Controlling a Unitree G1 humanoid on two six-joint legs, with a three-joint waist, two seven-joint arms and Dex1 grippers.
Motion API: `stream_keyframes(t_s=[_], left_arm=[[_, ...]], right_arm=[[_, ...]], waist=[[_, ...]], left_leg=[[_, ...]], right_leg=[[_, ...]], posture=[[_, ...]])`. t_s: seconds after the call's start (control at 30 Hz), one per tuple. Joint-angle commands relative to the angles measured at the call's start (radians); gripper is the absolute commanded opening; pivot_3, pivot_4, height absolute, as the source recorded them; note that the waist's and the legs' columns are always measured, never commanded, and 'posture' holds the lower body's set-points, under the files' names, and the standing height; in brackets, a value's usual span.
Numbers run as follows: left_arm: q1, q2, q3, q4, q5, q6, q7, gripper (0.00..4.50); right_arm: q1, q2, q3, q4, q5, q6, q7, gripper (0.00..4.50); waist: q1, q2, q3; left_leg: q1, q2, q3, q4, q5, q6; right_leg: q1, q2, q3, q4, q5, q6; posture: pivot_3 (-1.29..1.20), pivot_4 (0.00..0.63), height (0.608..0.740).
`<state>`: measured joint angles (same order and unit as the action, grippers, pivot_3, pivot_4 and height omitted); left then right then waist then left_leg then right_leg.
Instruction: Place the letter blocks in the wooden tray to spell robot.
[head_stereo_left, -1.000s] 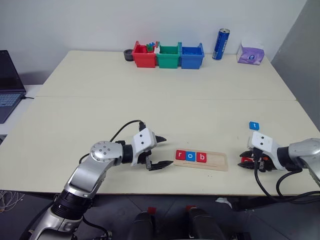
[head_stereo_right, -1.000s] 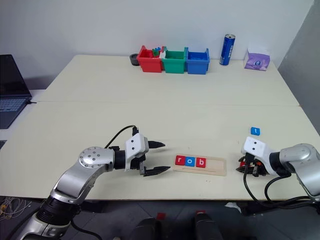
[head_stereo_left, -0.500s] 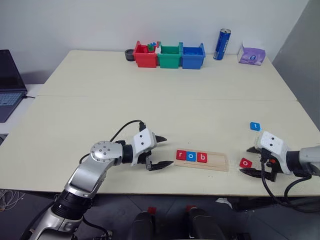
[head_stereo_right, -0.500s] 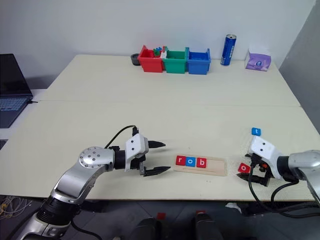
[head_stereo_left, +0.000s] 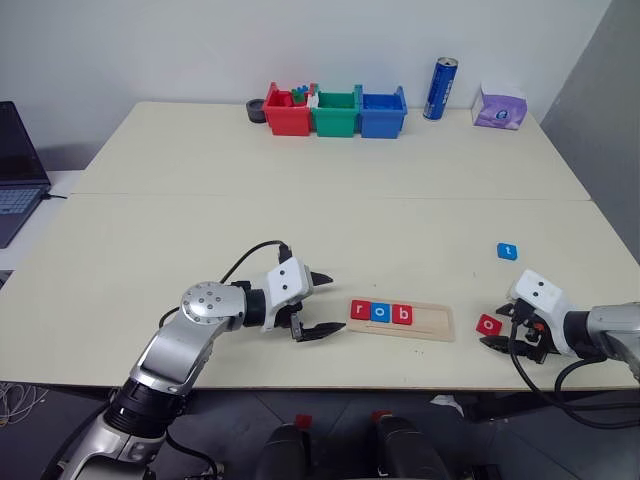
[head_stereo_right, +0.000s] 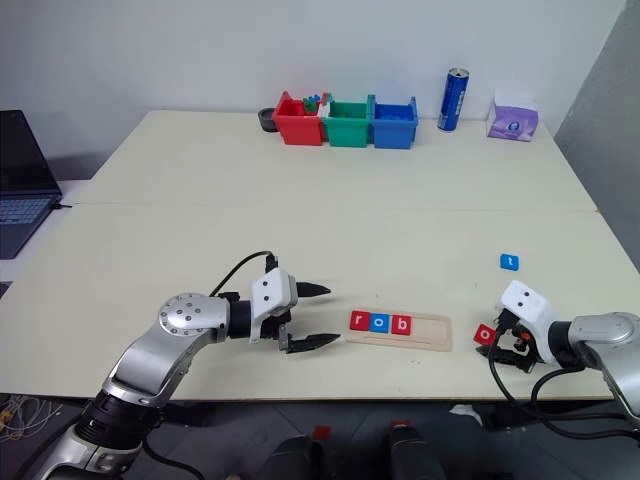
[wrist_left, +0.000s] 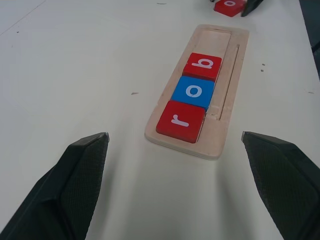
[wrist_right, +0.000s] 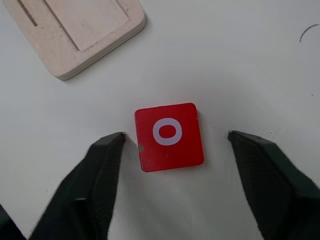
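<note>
From the head views you see the wooden tray (head_stereo_left: 402, 320) near the front edge of the table (head_stereo_left: 300, 210), already holding a red r (head_stereo_left: 361, 309), a blue o (head_stereo_left: 382, 312) and a red b (head_stereo_left: 403, 315), with its right end bare; the red o tile (head_stereo_left: 489, 324) lies flat on the table just to the right of the tray, and the blue t tile (head_stereo_left: 508, 251) sits well apart, further back. Your left gripper (head_stereo_left: 318, 303) hovers just left of the tray with its jaws wide apart and empty. In the left wrist view the three tiles sit snug in the groove, so the slot beside the b is the one you should fill. In the right wrist view your right gripper (wrist_right: 175, 137) has its jaws apart, straddling the red o tile without touching it. Centre on the tile, lower until the fingertips (wrist_right: 112, 142) bracket its edges, then close squarely so it doesn't skid or twist.
</note>
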<state>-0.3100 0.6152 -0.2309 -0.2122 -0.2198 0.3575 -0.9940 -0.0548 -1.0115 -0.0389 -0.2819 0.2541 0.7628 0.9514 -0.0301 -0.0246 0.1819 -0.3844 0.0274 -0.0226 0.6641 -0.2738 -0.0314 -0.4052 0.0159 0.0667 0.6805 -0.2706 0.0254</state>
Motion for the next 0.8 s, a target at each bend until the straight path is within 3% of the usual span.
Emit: stream_keyframes(t_s=[0.03, 0.1, 0.13, 0.27, 0.43, 0.6, 0.8], left_arm=[[0.007, 0.014, 0.018, -0.016, 0.002, -0.023, -0.002, 4.5], [0.014, 0.021, 0.023, -0.015, 0.003, -0.024, -0.001, 4.5], [0.018, 0.027, 0.027, -0.013, 0.003, -0.025, 0.0, 4.5], [0.028, 0.041, 0.036, -0.012, 0.001, -0.029, 0.005, 4.5], [0.033, 0.04, 0.034, -0.02, 0.001, -0.029, 0.014, 4.5], [0.036, 0.036, 0.031, -0.029, 0.001, -0.027, 0.023, 4.5], [0.044, 0.036, 0.029, -0.038, 0.001, -0.023, 0.032, 4.5]], right_arm=[[0.0, -0.019, -0.013, 0.004, 0.002, -0.001, 0.007, 2.19], [-0.014, -0.031, -0.03, -0.024, 0.025, 0.005, 0.024, 1.48], [-0.027, -0.038, -0.037, -0.056, 0.043, 0.014, 0.038, 1.44], [-0.083, -0.029, -0.008, -0.177, 0.098, 0.042, 0.054, 1.45], [-0.17, 0.038, 0.135, -0.259, 0.096, 0.08, 0.025, 1.45], [-0.255, 0.089, 0.257, -0.216, 0.043, 0.08, 0.003, 1.45], [-0.311, 0.099, 0.316, -0.168, 0.003, 0.06, 0.001, 1.45]], waist=[[0.0, 0.0, 0.0], [0.0, 0.0, 0.0], [-0.001, 0.0, 0.0], [-0.003, 0.0, 0.0], [-0.001, 0.0, 0.0], [0.0, 0.0, 0.0], [0.001, 0.0, 0.0]], left_leg=[[0.0, 0.0, 0.0, 0.0, 0.0, 0.0], [0.0, 0.0, 0.0, 0.0, 0.0, 0.0], [0.0, 0.0, 0.0, 0.0, 0.0, 0.0], [0.0, 0.0, -0.001, 0.0, 0.0, 0.0], [0.0, 0.0, -0.001, 0.0, 0.0, 0.0], [-0.001, 0.0, -0.001, 0.0, 0.0, 0.0], [-0.001, 0.0, -0.001, 0.0, 0.0, 0.0]], right_leg=[[0.0, 0.0, 0.0, 0.0, 0.0, 0.0], [0.0, 0.0, 0.0, 0.0, 0.0, 0.0], [0.0, 0.0, 0.0, 0.0, 0.0, 0.0], [0.0, 0.0, 0.0, 0.0, 0.0, 0.0], [0.0, 0.0, -0.001, 0.0, 0.0, 0.0], [-0.001, 0.0, 0.0, 0.0, 0.0, 0.0], [-0.001, -0.001, -0.001, 0.0, 0.0, 0.0]], posture=[[0.0, 0.15, 0.74], [0.0, 0.15, 0.74], [0.0, 0.15, 0.74], [0.0, 0.15, 0.74], [0.0, 0.15, 0.74], [0.0, 0.15, 0.74], [0.0, 0.15, 0.74]])
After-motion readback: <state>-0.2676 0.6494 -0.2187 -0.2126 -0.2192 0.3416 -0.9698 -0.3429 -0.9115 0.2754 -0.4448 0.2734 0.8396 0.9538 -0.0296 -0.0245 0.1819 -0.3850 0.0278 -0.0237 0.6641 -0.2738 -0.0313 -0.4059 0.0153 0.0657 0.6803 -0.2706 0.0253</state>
